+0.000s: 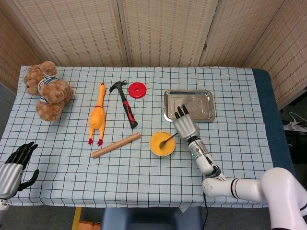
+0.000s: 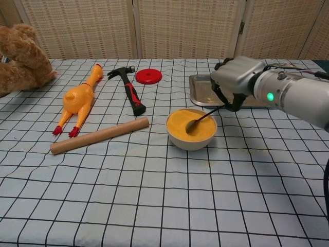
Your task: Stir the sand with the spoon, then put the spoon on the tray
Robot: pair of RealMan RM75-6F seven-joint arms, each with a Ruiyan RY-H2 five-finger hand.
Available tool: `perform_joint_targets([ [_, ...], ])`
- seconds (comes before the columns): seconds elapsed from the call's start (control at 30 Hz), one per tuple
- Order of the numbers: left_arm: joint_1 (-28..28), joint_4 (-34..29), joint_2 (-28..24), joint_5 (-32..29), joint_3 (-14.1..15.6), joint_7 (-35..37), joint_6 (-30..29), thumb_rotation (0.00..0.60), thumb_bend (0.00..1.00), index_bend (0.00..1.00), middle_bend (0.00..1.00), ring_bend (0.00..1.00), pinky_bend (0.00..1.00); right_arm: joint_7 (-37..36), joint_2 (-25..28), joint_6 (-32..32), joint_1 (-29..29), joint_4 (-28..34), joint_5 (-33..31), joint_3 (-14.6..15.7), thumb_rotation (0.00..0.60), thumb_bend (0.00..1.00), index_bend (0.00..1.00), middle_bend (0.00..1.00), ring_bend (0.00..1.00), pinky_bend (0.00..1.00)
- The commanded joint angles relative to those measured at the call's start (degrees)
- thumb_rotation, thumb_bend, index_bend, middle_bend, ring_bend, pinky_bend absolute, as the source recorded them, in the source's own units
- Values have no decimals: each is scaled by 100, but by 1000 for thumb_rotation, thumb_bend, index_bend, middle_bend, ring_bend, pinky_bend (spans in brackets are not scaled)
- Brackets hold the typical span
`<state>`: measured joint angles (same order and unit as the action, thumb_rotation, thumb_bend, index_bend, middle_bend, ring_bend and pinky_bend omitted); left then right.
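Note:
A white bowl (image 2: 191,141) of orange sand (image 1: 160,145) sits in the middle of the checked cloth. My right hand (image 1: 185,126) (image 2: 232,81) hovers just right of the bowl and grips the handle of a dark spoon (image 2: 200,118) (image 1: 167,141). The spoon's tip lies in the sand near the bowl's centre. Behind the hand lies the steel tray (image 1: 204,105) (image 2: 201,95), with nothing on it. My left hand (image 1: 13,164) hangs at the near left corner, fingers spread and holding nothing.
Left of the bowl lie a wooden rolling pin (image 1: 115,145), a rubber chicken (image 1: 97,115), a red-handled hammer (image 1: 125,106) and a red disc (image 1: 137,89). A teddy bear (image 1: 47,90) sits at the far left corner.

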<state>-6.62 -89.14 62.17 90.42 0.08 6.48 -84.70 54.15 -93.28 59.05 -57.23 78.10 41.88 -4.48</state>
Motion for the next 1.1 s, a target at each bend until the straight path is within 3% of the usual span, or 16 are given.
perform_joint_targets([
  [0.03, 3, 4, -2, 4, 2, 11, -6, 600, 448, 0, 0, 0, 177, -51, -141, 122, 10, -137, 107, -113, 600, 885, 921, 189, 0, 0],
  [0.47, 12, 0, 6, 25, 8, -10, -26, 600, 448, 0, 0, 0, 177, -613, 76, 16, 235, -89, 438, -271, 600, 885, 923, 193, 0, 0],
  [0.8, -6, -9, 20, -21, -6, -62, 23, 600, 448, 0, 0, 0, 177, -665, -220, -239, 174, -607, 448, -362, 600, 885, 927, 195, 0, 0],
  [0.97, -6, -5, 15, -23, -11, -45, 18, 600, 448, 0, 0, 0, 177, -564, -294, -360, 156, -715, 444, -324, 600, 885, 929, 195, 0, 0],
  [1.1, 10, -14, 6, 17, 1, -38, -27, 600, 449, 0, 0, 0, 177, -499, -107, -478, 202, -460, 438, -228, 600, 886, 930, 195, 0, 0],
])
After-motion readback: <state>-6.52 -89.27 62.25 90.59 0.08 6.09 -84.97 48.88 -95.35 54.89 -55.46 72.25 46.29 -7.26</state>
